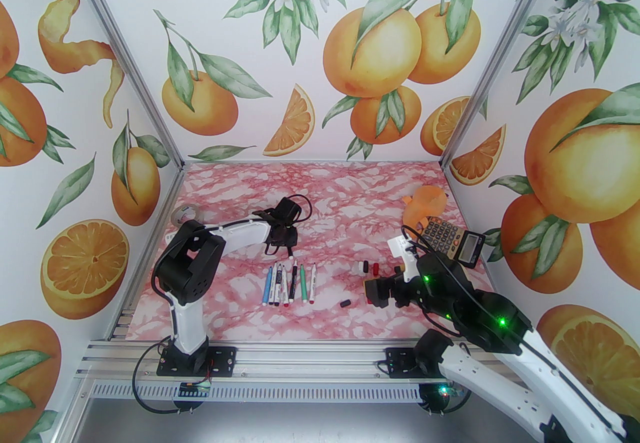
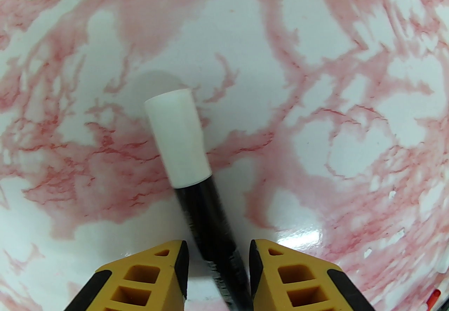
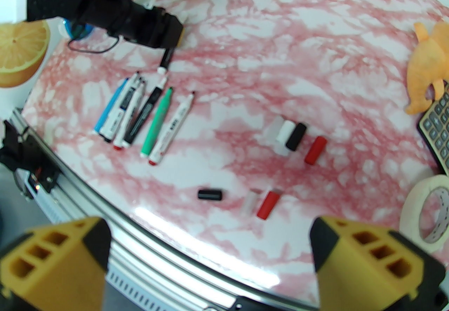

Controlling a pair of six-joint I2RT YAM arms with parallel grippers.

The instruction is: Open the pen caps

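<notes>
My left gripper [image 2: 219, 250] is shut on a black pen [image 2: 214, 229] and holds it tip-down over the table. The pen's white cap [image 2: 179, 137] is still on its lower end. From the right wrist view, the left gripper [image 3: 170, 34] hangs just beyond the row of pens [image 3: 140, 116]. That row of pens [image 1: 290, 283] lies uncapped at mid-table. Loose pen caps lie to the right: three pale, two black [image 3: 209, 194] and two red [image 3: 268, 204]. My right gripper [image 3: 210, 260] is open with nothing between its fingers, near the front edge, close to the caps [image 1: 367, 267].
A calculator [image 1: 452, 236] and an orange plush toy [image 1: 425, 203] sit at the back right. One tape roll [image 3: 428, 216] lies beside my right gripper and another [image 1: 182, 215] at the back left. Printed walls close in the back and both sides.
</notes>
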